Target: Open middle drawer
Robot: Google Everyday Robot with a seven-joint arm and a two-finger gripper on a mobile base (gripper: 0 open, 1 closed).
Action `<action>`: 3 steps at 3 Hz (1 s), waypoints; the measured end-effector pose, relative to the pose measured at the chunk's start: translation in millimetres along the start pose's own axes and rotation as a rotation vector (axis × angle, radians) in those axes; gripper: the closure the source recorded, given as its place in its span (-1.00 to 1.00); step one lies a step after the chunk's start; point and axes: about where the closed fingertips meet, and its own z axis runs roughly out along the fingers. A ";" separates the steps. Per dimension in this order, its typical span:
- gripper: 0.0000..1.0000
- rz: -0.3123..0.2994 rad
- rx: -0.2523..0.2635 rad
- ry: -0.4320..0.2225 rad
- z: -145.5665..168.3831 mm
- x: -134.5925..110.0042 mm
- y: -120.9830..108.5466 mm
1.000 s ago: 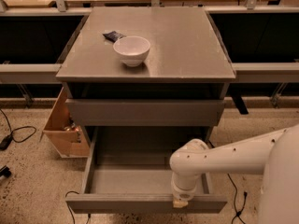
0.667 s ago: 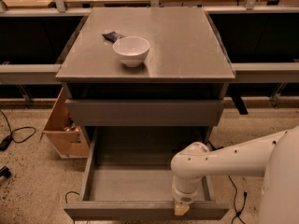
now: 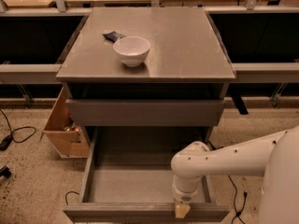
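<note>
The middle drawer is pulled far out of the grey cabinet toward the camera, and its grey floor and walls show with nothing inside. Its front panel lies along the bottom edge of the view. My gripper points straight down at the right part of that front panel, touching its top edge. My white arm reaches in from the right. The top drawer sits just above, standing out only a little from the cabinet.
A white bowl and a small dark packet sit on the cabinet top. An open cardboard box stands left of the cabinet. Cables lie on the speckled floor at left. Dark shelves flank the cabinet.
My gripper was closed and is now opening at the middle drawer's front panel.
</note>
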 end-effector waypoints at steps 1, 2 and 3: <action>-0.93 0.000 0.000 0.000 0.0 0.0 0.0; -1.00 0.002 0.016 0.006 -15.0 2.5 -2.5; -1.00 0.000 0.055 0.001 -77.6 10.4 -1.6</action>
